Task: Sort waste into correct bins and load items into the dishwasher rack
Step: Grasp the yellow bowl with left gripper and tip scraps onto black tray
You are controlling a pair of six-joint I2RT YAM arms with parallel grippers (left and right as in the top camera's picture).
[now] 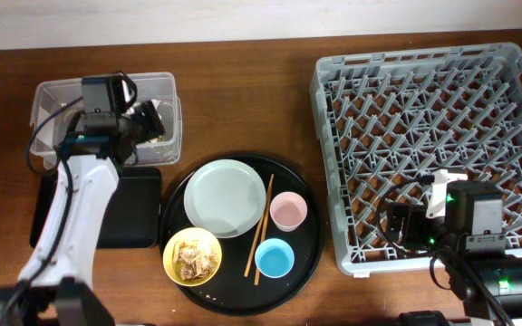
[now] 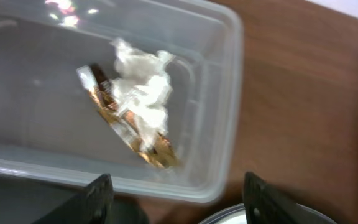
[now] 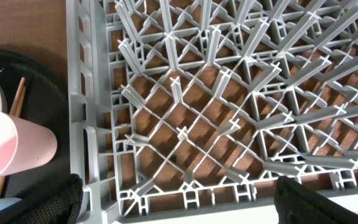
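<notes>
My left gripper point(image 1: 157, 122) is open and empty over the right end of the clear tub point(image 1: 48, 98). In the left wrist view point(image 2: 176, 199) the tub point(image 2: 229, 112) holds a crumpled white napkin point(image 2: 143, 87) and a brown-and-white wrapper point(image 2: 126, 127). The black tray bin point(image 1: 130, 208) lies in front of the tub. The pale plate point(image 1: 225, 196), yellow bowl with food scraps point(image 1: 192, 256), pink cup point(image 1: 288, 210), blue cup point(image 1: 275, 259) and chopsticks point(image 1: 260, 226) sit on the round black tray point(image 1: 308, 249). My right gripper point(image 1: 404, 224) is open and empty over the front left corner of the grey rack point(image 1: 333, 136).
The right wrist view shows the rack's lattice floor point(image 3: 229, 112), its left wall, and the pink cup point(image 3: 17, 149) with chopsticks point(image 3: 14, 102) just outside it. Bare brown table lies between the tub and the rack.
</notes>
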